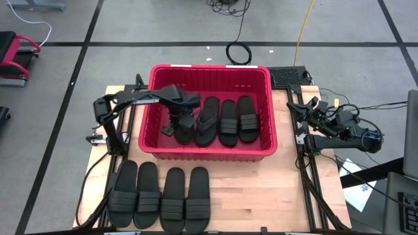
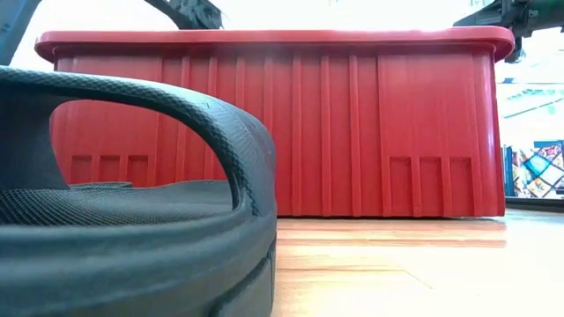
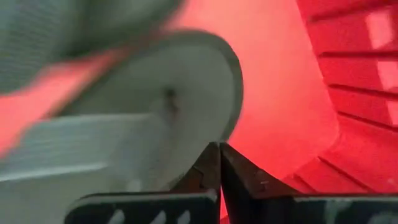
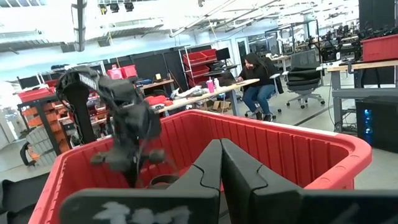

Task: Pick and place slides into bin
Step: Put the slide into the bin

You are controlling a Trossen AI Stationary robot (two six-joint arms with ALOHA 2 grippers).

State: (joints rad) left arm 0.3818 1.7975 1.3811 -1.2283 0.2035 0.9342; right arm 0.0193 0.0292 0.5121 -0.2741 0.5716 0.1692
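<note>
Your left end effector [image 1: 181, 121] is inside the red bin [image 1: 157, 77], at its left half, low over the leftmost sandal in the bin [image 1: 185, 133]. Its fingers are pressed together and, in the left wrist view, nothing sits between them; the pale sole of a sandal [image 3: 155, 118] lies just ahead of the tips, so I judge that this one is already put down.

Four sandals are in the bin, side by side. The other four sandals [image 1: 160, 196] lie in one row on the counter, near its front edge and toward the front left corner.

For the next pick, the row lies toward the front edge from the left end effector, outside the front wall of the bin. Each sandal has its long axis from front to back.

The right end effector [image 1: 307, 125] waits at the right edge of the counter, also pressed together and holding nothing. The left arm is nearer to the row.
</note>
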